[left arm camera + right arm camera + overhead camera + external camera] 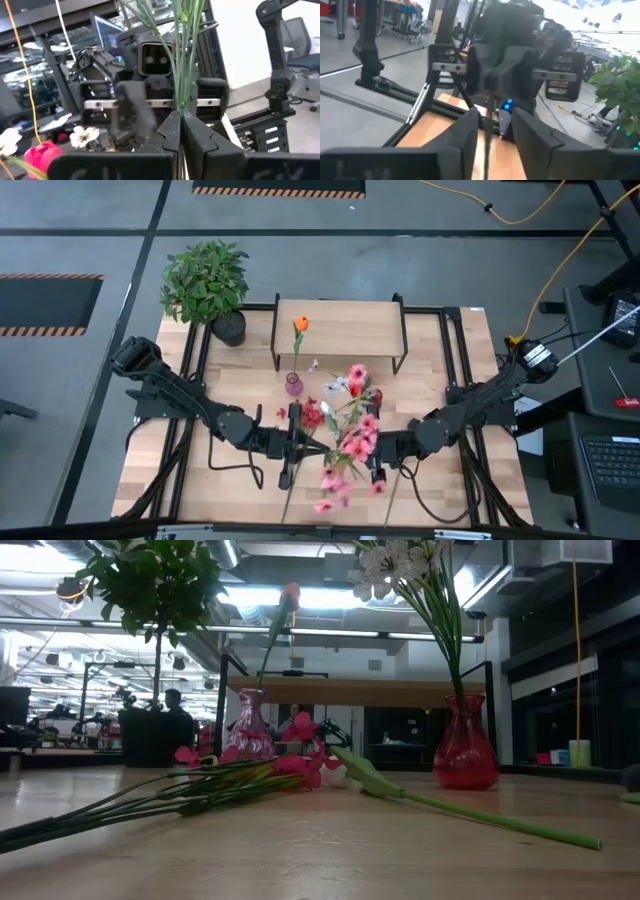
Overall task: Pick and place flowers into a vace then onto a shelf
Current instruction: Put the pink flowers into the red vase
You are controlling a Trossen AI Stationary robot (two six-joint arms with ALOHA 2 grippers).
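My left gripper is shut on a bundle of thin green flower stems over the middle of the table, its blooms pink and red. My right gripper faces it from the right and stands open, with a stem in the gap between its fingers. More flowers lie flat on the table. A purple vase holds an orange flower. A red vase holds white ones. The shelf stands behind them. My left gripper pinches several thin green stems together between its two fingers. The fingers come level from the table's left side and lie across the stems. Below the fingers the stems are hidden by the gripper itself.
A bushy potted plant stands at the table's far left corner. Loose stems trail toward the near edge. Black frame rails run along both sides of the table. Bare wood shows right of the shelf.
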